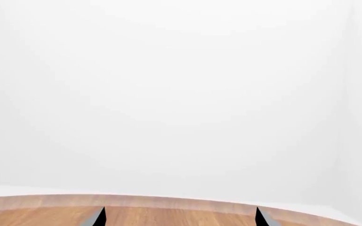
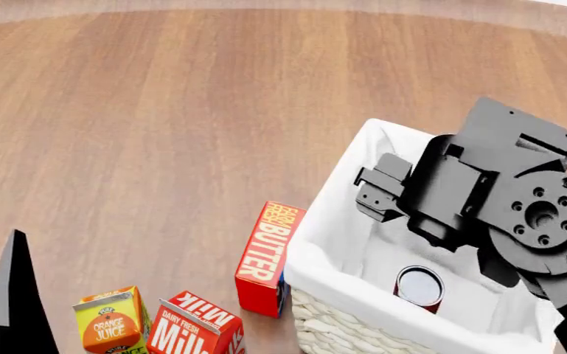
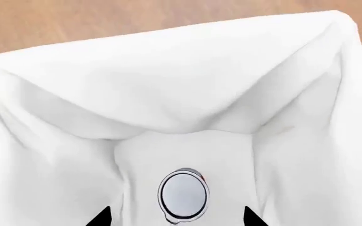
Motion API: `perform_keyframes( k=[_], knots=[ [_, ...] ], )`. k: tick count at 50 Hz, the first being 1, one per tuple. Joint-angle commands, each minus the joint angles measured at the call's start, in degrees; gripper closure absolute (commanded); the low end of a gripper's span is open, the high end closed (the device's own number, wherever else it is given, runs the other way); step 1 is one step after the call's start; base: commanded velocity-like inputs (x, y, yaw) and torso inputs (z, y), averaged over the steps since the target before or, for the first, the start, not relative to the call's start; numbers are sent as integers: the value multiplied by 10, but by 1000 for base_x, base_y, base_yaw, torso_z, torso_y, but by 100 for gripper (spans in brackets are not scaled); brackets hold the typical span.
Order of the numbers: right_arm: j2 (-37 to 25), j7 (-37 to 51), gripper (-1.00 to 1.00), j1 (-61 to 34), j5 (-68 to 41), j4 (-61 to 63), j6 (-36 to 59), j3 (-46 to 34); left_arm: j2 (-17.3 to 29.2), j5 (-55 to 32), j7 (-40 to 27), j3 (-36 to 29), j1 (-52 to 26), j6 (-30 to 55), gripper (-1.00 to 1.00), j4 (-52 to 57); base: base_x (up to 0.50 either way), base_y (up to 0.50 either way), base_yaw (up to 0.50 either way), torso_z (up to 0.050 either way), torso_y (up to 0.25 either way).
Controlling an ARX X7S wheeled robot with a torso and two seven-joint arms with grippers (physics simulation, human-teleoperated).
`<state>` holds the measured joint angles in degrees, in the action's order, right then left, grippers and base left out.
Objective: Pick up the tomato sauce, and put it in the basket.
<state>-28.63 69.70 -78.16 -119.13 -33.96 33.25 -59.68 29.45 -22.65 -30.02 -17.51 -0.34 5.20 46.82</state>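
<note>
The tomato sauce can [image 2: 420,286] stands upright on the floor of the basket [image 2: 335,295], a cream wicker one with a white liner. Only its silver top and a sliver of red label show. In the right wrist view the can [image 3: 182,194] lies below and between my two fingertips, and the liner [image 3: 168,84] fills the picture. My right gripper [image 3: 175,217] is open and empty above the can; in the head view it [image 2: 377,190] hangs over the basket. My left gripper [image 1: 181,217] is open and empty over the wooden table [image 1: 168,216].
A red butter carton [image 2: 266,258] stands against the basket's left side. A red milk carton [image 2: 197,328] and an orange juice carton [image 2: 111,324] stand at the near left. One left finger [image 2: 12,310] shows at the lower left. Bare wood table [image 2: 165,110] stretches beyond.
</note>
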Motion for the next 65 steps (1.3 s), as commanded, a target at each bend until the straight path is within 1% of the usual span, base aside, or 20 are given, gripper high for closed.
perform_keyframes(
  k=[1, 5, 12, 15, 16, 17, 21, 25, 30, 31, 33, 38, 41, 43, 48, 52, 54, 56, 58, 65],
  knots=[
    [-43, 63, -100, -10, -27, 101, 10, 17, 4, -4, -5, 1, 0, 5, -100, 13, 0, 0, 0, 0, 0],
    [-51, 71, -100, -11, -30, 119, 8, 21, 5, -5, -7, 1, -1, 7, -100, 16, 0, 0, 0, 0, 0],
    [-100, 88, -100, 10, -29, 230, -17, 45, 7, -9, -8, 4, -2, 8, -100, 18, 0, 0, 0, 0, 0],
    [-120, 73, -100, 11, 20, 282, -29, 49, 7, -9, -9, 3, -3, 10, -100, 18, 0, 0, 0, 0, 0],
    [-131, 73, -100, 20, 46, 315, -55, 58, 7, -8, -9, 1, -3, 10, -100, 18, 0, 0, 0, 0, 0],
    [-140, 74, -100, 18, 58, 335, -47, 54, 7, -7, -9, 1, -3, 10, -100, 18, 0, 0, 0, 0, 0],
    [-165, 97, -100, 33, 96, 404, -67, 56, 8, -8, -10, 1, -4, 10, -100, 18, 0, 0, 0, 0, 0],
    [-185, 106, -100, 66, 101, 459, -99, 67, 10, -10, -11, 3, -4, 11, -100, 21, 0, 0, 0, 0, 0],
    [-206, 113, -100, 84, 163, 532, -121, 70, 10, -9, -13, 2, -3, 11, -100, 23, 0, 0, 0, 0, 0],
    [-210, 119, -100, 81, 219, 563, -116, 62, 10, -8, -13, 0, -3, 12, -100, 24, 0, 0, 0, 0, 0],
    [-212, 126, -100, 86, 239, 581, -116, 57, 9, -6, -12, -2, -2, 10, -100, 22, 0, 0, 0, 0, 0],
    [-216, 154, -100, 139, 325, 636, -169, 56, 10, -5, -13, -1, -1, 10, -100, 24, 0, 0, 0, 0, 0],
    [-220, 167, -100, 154, 361, 651, -173, 48, 11, -6, -13, -1, -1, 8, -100, 22, 0, 0, 0, 0, 0],
    [-224, 160, -100, 180, 425, 677, -204, 49, 10, -4, -12, -2, 0, 5, -100, 20, 0, 0, 0, 0, 0],
    [-227, 170, -100, 217, 501, 699, -225, 39, 9, -1, -12, -6, 0, 4, -100, 18, 0, 0, 0, 0, 0],
    [-227, 186, -100, 248, 554, 700, -223, 23, 10, 0, -12, -7, 0, 5, -100, 19, 0, 0, 0, 0, 0],
    [-225, 197, -100, 255, 579, 702, -201, 13, 10, -2, -13, -7, -1, 7, -100, 20, 0, 0, 0, 0, 0],
    [-215, 202, -100, 296, 635, 707, -169, 29, 11, -1, -13, -7, -1, 5, -100, 20, 0, 0, 0, 0, 0],
    [-204, 199, -100, 333, 675, 693, -173, 24, 11, -1, -13, -7, 0, 5, -100, 20, 0, 0, 0, 0, 0],
    [-179, 193, -100, 408, 764, 651, -199, 10, 13, -3, -15, -7, -1, 8, -100, 24, 0, 0, 0, 0, 0]
  ],
)
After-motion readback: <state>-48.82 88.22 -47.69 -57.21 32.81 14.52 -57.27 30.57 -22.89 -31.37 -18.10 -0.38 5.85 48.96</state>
